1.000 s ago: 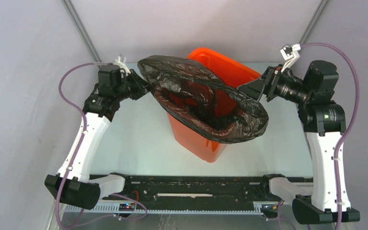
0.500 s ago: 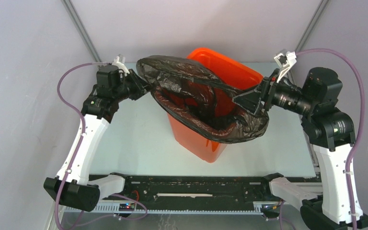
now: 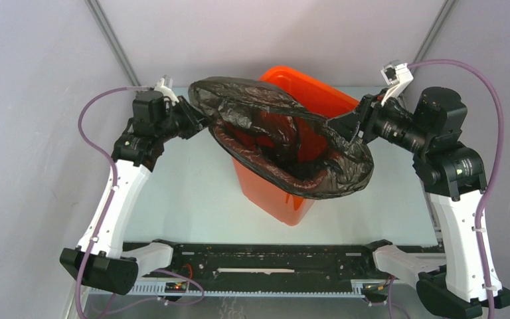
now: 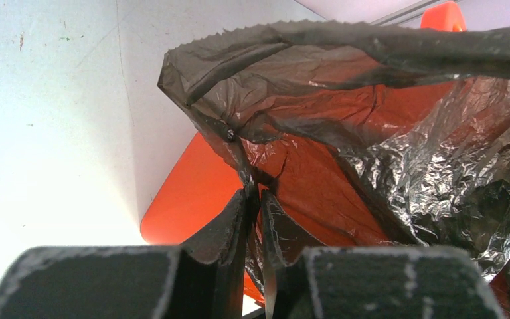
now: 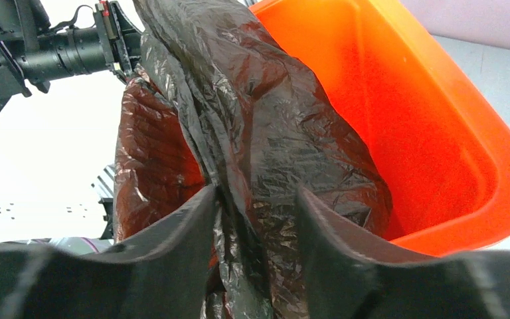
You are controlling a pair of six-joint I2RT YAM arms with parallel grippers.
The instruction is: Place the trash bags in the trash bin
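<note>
The bag (image 3: 285, 143) covers most of the bin (image 3: 319, 90) in the top view. Only the far rim, a part of the inner far wall and the near lower walls of the bin stay visible. The near rim is hidden under the black film. How deep the bag hangs inside the bin cannot be told, because the folds are dark and glossy. In the left wrist view the bag (image 4: 398, 166) is cut off at the right edge, and the bin (image 4: 192, 193) shows only as orange patches, partly through the thin film. In the right wrist view the bag (image 5: 252, 119) hides the left side of the bin (image 5: 405, 133).

The mouth of the bag is open upward and pulled into a long oval. Its long axis runs from the far left, at the left end effector (image 3: 196, 123), across the top of the bin. It ends at the right side, where the bag bulges over the bin's edge just below the right end effector (image 3: 339, 126). The bin stands on the table (image 3: 186, 193) between the two arms, with one corner turned toward their bases.

The left end effector (image 4: 255, 193) is almost fully closed and pinches a thin fold of the bag's edge. The right end effector (image 5: 255, 199) is half open and still closing on the film, which lies loosely between its fingers (image 5: 192, 226).
</note>
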